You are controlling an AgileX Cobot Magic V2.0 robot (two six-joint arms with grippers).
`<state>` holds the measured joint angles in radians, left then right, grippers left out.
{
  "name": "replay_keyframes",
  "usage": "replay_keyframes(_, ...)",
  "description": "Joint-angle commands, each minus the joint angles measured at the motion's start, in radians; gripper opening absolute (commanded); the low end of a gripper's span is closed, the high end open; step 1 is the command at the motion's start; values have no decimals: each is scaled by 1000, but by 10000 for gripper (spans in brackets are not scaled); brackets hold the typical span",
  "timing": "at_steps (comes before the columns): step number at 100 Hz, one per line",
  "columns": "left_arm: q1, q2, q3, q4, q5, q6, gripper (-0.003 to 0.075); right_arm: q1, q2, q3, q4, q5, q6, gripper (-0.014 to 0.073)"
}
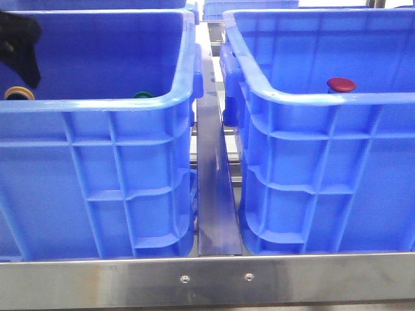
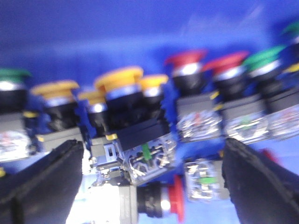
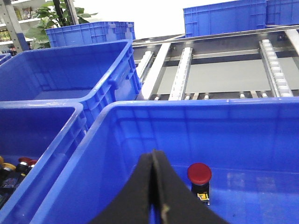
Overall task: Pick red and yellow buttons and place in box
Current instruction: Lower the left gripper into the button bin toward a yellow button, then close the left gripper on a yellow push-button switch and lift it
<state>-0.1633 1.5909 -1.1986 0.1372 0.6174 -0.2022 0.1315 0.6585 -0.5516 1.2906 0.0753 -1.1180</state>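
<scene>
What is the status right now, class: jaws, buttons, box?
Left gripper open over the button pile, holding nothing. Right gripper shut, empty. One red button already in the right box. Nothing in the way.

Two crates stood side by side on the table [image 1: 214, 280], a rail [image 1: 214, 194] between them. One button [image 1: 341, 85] sat inside the right crate [image 1: 324, 168]. Many buttons [image 2: 124, 100] crowded together in the left crate [image 1: 97, 175].
</scene>
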Motion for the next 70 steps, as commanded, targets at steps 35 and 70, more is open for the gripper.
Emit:
replay_keyframes(35,3,78,-43,55,-83,-39,566,-2,-6,-27,0,-10,-5,-69)
replay_keyframes(70,3,110,-47,57,-83,-39,414,-2,-6,-27,0,-9,-5,-69)
